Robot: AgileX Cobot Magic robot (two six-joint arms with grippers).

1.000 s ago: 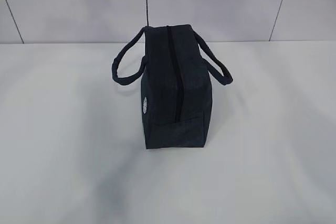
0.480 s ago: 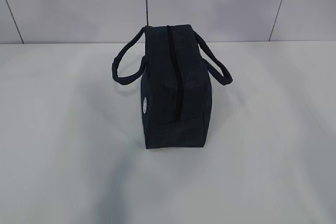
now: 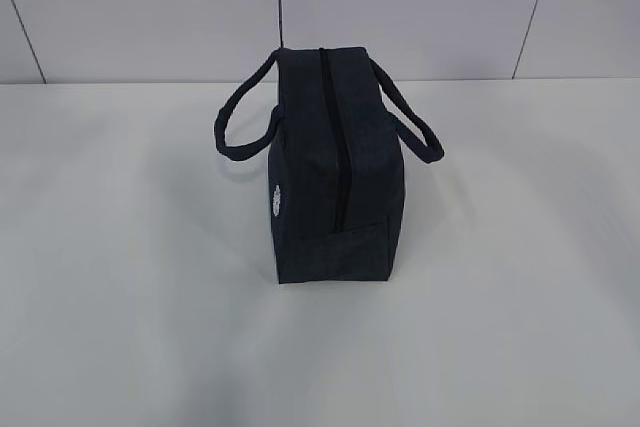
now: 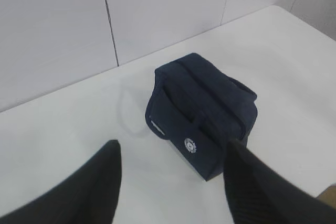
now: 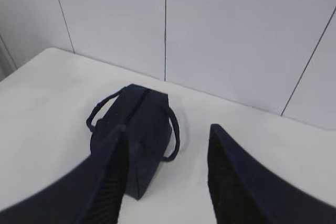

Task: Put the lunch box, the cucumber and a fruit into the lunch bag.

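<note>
We hold both pincers spread and empty; the lunch bag (image 4: 202, 116) lies at twelve o'clock of the left pincer (image 4: 170, 182), zipper axis running away.

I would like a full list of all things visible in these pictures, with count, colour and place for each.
lunch bag: one, dark navy, standing in the middle of the table, zipper closed along its top.
handles: two, navy loops, one hanging off each side of the bag.
logo: one, white, round, on the bag's side.
table: one, white, under the bag.
wall: pale grey panels, behind the table.
left gripper: one, black, open, above the table.
right gripper: one, black, open, above the table.
</note>
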